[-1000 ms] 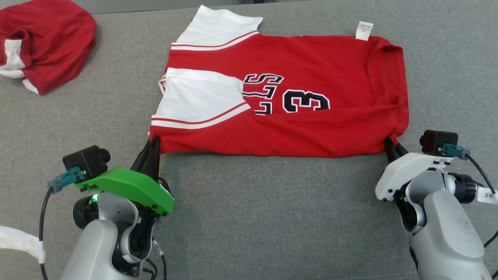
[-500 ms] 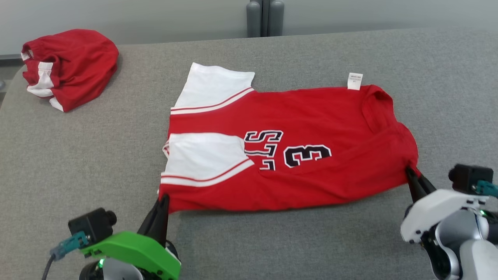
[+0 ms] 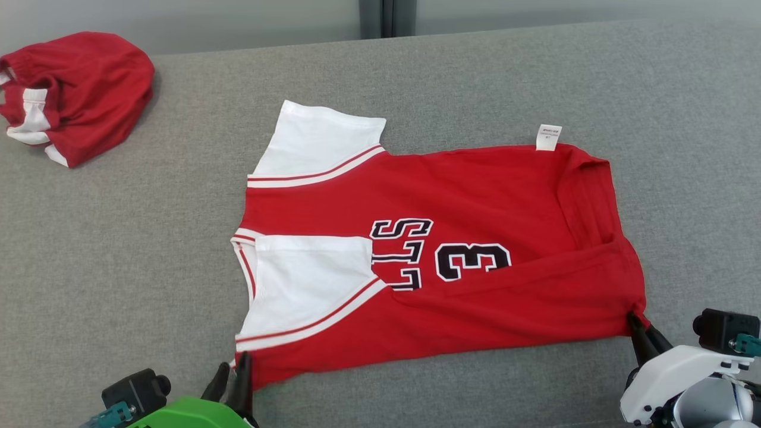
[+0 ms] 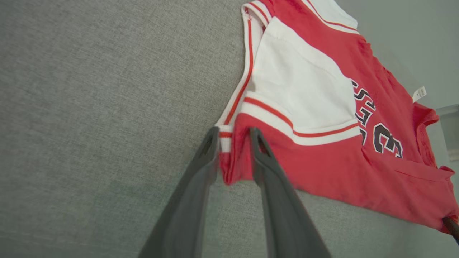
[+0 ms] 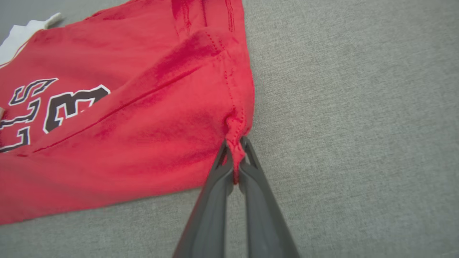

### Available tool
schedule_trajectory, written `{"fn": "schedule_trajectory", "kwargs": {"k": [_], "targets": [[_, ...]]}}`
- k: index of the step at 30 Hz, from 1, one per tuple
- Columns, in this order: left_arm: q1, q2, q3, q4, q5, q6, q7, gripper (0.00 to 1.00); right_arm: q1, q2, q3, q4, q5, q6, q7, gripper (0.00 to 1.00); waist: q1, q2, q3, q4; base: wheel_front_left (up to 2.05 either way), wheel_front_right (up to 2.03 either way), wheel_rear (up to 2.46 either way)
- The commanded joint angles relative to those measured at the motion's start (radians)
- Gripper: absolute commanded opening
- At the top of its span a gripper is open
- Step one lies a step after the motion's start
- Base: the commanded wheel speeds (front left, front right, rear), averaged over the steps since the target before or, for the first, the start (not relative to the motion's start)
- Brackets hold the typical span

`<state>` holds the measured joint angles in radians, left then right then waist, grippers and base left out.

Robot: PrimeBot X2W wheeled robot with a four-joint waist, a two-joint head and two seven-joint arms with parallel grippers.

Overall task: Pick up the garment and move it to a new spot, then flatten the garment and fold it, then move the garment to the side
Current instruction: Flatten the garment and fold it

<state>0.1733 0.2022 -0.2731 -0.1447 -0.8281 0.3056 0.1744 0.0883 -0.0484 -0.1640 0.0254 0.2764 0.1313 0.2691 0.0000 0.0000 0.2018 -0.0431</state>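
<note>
A grey cloth-covered table [image 3: 148, 238] carries two things. A red-and-white jersey [image 3: 475, 196] lies across the middle with its near side folded over its front, reaching close to the near edge. A crumpled red bundle [image 3: 89, 77] sits at the far left corner.

A red jersey [image 3: 475, 196] bears black, white-edged letters "STL" [image 3: 401, 252] beside a large numeral "3" [image 3: 472, 261]. The print on its white tag [image 3: 548, 137] is too small to read.
</note>
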Motion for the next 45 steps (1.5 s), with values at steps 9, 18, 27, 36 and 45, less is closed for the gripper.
{"fn": "schedule_trajectory", "kwargs": {"k": [9,18,27,36,45], "targets": [[-0.159,0.112,0.001,-0.045,0.083,-0.029,0.04,1.0,-0.049,-0.003,-0.036,-0.026,-0.07,-0.001,-0.06,1.0,0.0,0.0,0.04,-0.032,0.0,0.0,0.0],[-0.692,0.31,-0.065,-0.008,0.177,-0.217,0.282,1.0,-0.259,-0.002,0.009,-0.104,-0.104,-0.001,-0.045,1.0,0.0,0.0,0.174,-0.116,0.0,0.0,0.0],[-1.054,0.382,-0.099,0.276,0.163,-0.356,0.474,1.0,-0.472,-0.003,0.147,-0.06,-0.104,-0.001,-0.071,1.0,0.0,0.0,0.328,-0.242,0.0,0.0,0.0],[-1.12,0.411,-0.095,0.436,0.127,-0.382,0.532,1.0,-0.557,-0.002,0.224,0.019,-0.078,-0.001,-0.123,1.0,0.0,0.0,0.389,-0.32,0.0,0.0,0.0],[-1.078,0.449,-0.08,0.473,0.118,-0.34,0.577,1.0,-0.596,-0.002,0.252,0.072,-0.073,-0.001,-0.159,1.0,0.0,0.0,0.398,-0.355,0.0,0.0,0.0]]}}
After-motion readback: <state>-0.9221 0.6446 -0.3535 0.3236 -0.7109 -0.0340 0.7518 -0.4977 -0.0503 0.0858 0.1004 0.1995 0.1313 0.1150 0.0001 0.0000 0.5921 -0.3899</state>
